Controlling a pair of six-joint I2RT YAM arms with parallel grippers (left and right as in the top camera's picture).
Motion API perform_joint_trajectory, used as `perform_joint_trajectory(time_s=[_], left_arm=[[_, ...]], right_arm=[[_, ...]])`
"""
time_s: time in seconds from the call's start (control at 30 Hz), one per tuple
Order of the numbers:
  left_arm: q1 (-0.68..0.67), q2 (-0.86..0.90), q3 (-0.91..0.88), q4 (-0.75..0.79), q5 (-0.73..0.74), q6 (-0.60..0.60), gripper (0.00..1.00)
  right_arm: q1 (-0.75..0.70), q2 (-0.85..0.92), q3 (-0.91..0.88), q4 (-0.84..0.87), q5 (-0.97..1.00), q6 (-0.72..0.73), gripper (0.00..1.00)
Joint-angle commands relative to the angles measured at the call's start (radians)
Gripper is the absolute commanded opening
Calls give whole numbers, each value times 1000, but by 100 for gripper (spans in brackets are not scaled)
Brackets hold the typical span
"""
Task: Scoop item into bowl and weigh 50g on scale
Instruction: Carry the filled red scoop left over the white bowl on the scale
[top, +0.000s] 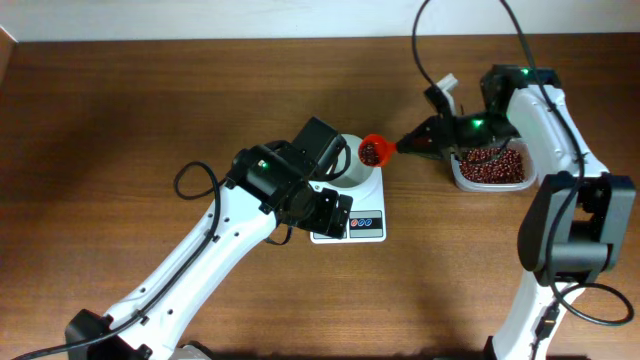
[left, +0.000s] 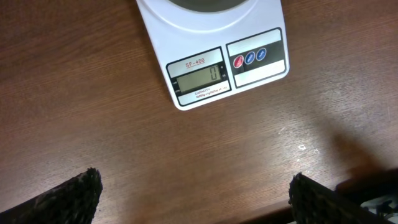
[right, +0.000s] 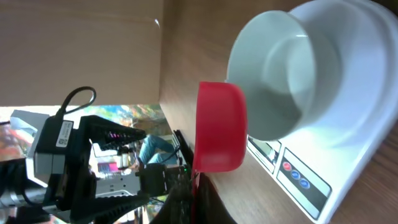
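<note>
The right claw is pressed together on the handle of a small red scoop and holds it out level toward the middle of the counter. The scoop's cup carries a heap of dark red-brown beans and sits right at the right-hand rim of the white bowl. From the right wrist view the cup looks just beside the rim, though I can't tell whether the two touch. What I can see of the bowl's inside is plain white.

The bowl stands on the white scale, toward its far end. The scale's display and its round buttons, one red and two blue, lie at the near end, and the display reads zero.

Behind the right claw, off to the right, a clear tub sits on the counter, holding many more beans.

The left claw is spread wide with nothing between its fingers. It hangs well above bare wood just in front of the scale's display end.
</note>
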Motion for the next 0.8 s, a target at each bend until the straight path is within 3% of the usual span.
perform_joint_trajectory(time_s=[0.0, 0.4, 0.77], left_arm=[[-6, 4, -1, -1, -6, -13, 99], [-6, 4, -1, -1, -6, -13, 99], [-6, 4, -1, -1, -6, -13, 99]], right_arm=[[35, 2, -2, 37, -29, -15, 4], [125, -10, 206, 37, 245, -14, 4], [269, -10, 363, 40, 682, -19, 4]])
